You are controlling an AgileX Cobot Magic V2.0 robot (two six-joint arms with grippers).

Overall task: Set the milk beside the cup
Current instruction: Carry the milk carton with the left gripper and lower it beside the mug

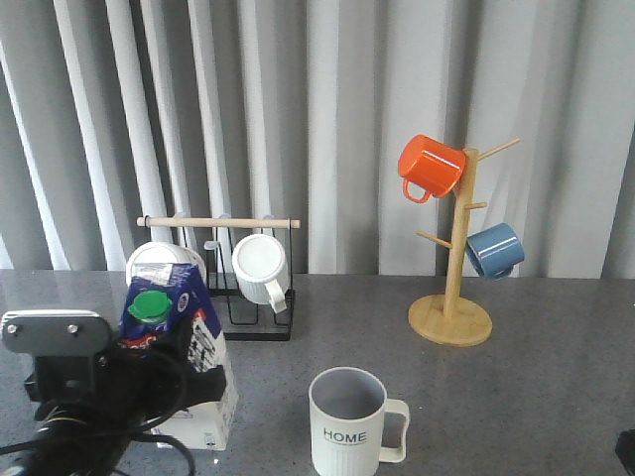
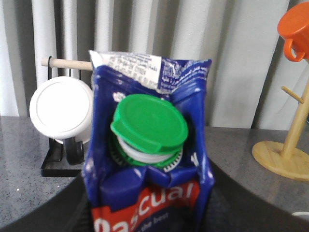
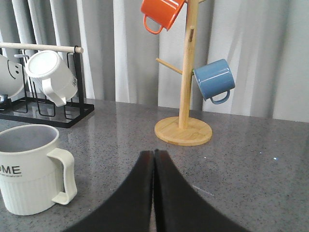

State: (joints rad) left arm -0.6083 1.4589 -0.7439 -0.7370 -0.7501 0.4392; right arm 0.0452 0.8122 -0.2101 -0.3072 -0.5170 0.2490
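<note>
The front view looks forward over the bench (image 1: 556, 397) toward the curtain (image 1: 347, 119), taking in the whole scene from a distance. The left wrist view sits very close to the milk (image 2: 149, 159) — it fills the picture. The right wrist view looks low across the bench; both wrist views share the wooden mug tree (image 3: 186, 96) and black rack (image 3: 48, 113) with the front.

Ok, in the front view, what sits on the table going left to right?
Milk carton in the left arm's grasp → black mug rack with two white mugs → HOME cup → wooden mug tree with orange mug and blue mug.
</note>
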